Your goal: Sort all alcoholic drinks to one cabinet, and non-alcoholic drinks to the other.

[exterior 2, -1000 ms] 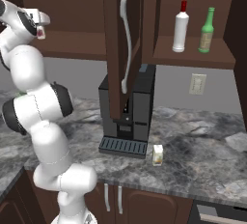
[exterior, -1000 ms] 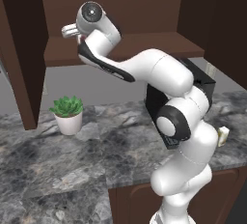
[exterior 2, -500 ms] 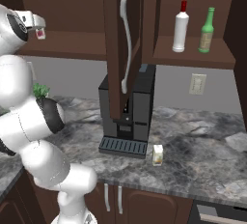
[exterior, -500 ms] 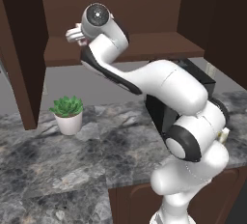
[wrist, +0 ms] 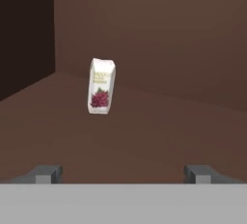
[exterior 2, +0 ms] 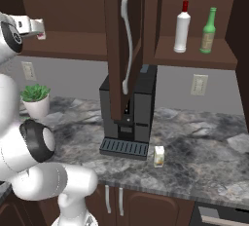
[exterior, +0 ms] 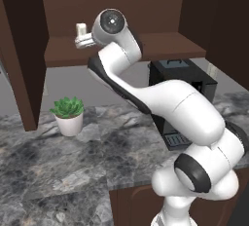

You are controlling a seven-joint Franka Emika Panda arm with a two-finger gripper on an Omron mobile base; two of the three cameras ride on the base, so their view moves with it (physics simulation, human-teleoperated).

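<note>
Up at the wide wall cabinet (exterior: pixel 121 49) with the claw (wrist: pixel 123 172) spread as far as it goes and gripping nothing. Straight ahead, seen from the hand: the white carton with the red mark (wrist: pixel 101 87), upright on the shelf, back toward the dark side wall and well clear of both fingertips (wrist: pixel 44 174). Reads as a placement done, parked deep enough not to tip off the front edge, and with open jaws to keep from nudging it on any pull-back. Over in the narrower cabinet (exterior 2: pixel 194 57), with the tall door (exterior 2: pixel 116 74) swung out on its curved silver handle (exterior 2: pixel 127 45): the green bottle (exterior 2: pixel 208 31), upright on the shelf just beside a white bottle with a red cap (exterior 2: pixel 181 28). Makes sense as the alcohol side, apart from the soft drinks. Down on the surface (exterior 2: pixel 204 171): the cream carton (exterior 2: pixel 158 156), upright near the front of the black coffee machine (exterior 2: pixel 127 118), not yet shelved. Probably next in line, bound for the wide shelf next to its white twin. Worth watching on the way down: the open door hanging just above the machine, and the potted plant (exterior: pixel 68 115) off to the left under the wide cabinet. Plenty of bare shelf beside the white carton for a second box.
</note>
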